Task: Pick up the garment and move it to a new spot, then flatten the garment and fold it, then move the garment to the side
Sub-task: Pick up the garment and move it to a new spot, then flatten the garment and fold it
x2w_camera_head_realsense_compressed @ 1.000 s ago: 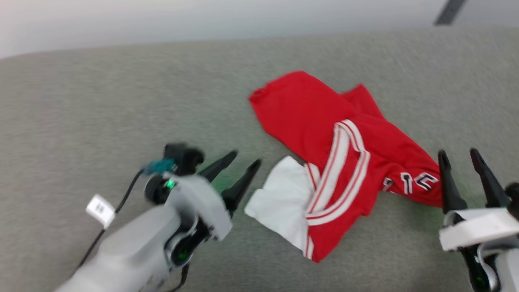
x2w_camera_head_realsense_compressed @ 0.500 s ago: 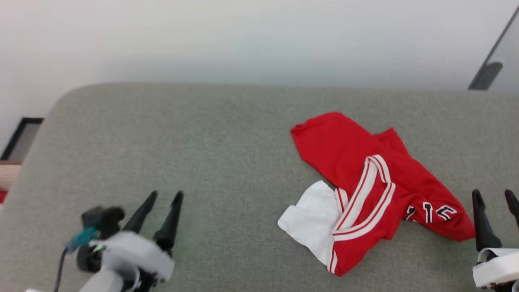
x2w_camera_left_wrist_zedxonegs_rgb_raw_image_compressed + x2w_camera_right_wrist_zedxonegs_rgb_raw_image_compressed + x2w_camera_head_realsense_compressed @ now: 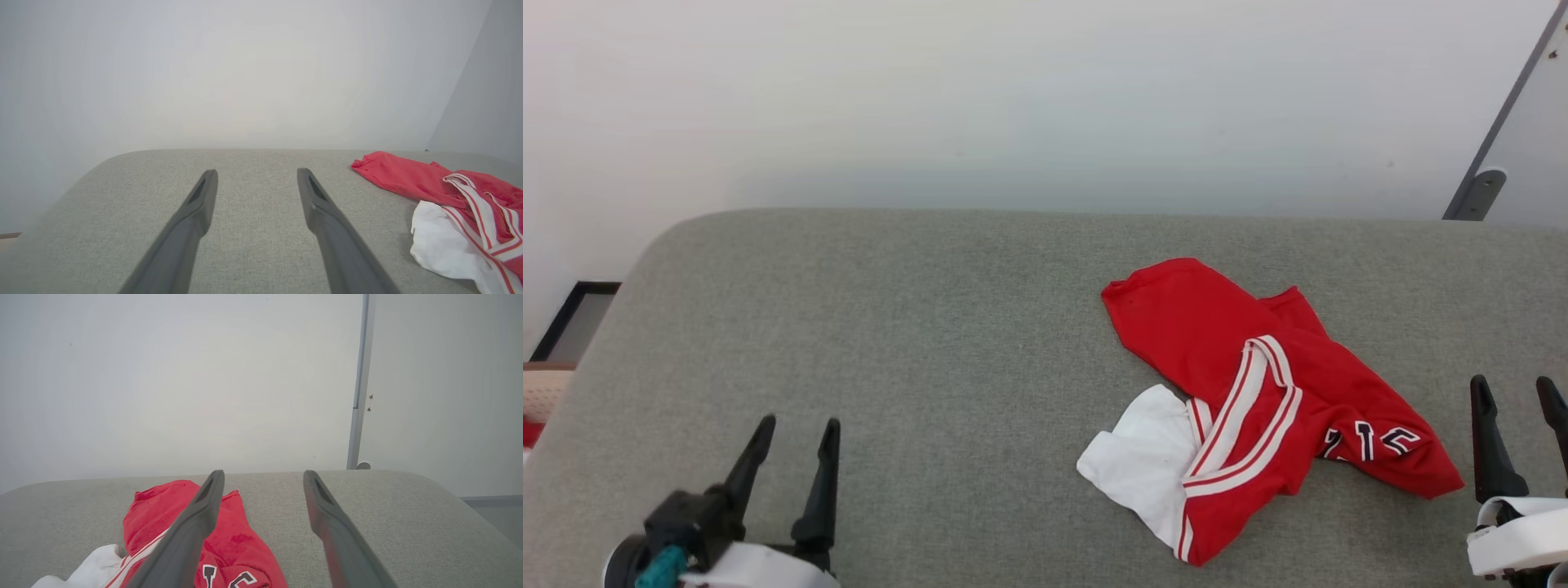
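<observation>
The garment (image 3: 1241, 392), a red jersey with white double-stripe trim, a white panel and number print, lies crumpled on the grey cushioned surface (image 3: 931, 343), right of centre. My left gripper (image 3: 799, 433) stands open at the lower left, far from the garment, nothing between its fingers. My right gripper (image 3: 1515, 396) stands open at the lower right, just right of the jersey's numbered corner. The left wrist view has the garment (image 3: 449, 196) off to the right of the open left gripper (image 3: 256, 173). The right wrist view has the garment (image 3: 163, 522) behind the right gripper's (image 3: 263, 473) left finger.
A pale wall (image 3: 1013, 106) rises behind the surface. A grey door frame (image 3: 1494, 139) stands at the far right. The surface's rounded corner (image 3: 662, 245) lies at the left, with a dark frame (image 3: 568, 314) and floor items beyond it.
The head camera has lifted, so the whole picture shifted down. My left gripper has drawn back from beside the white panel to the lower left. The garment lies as before.
</observation>
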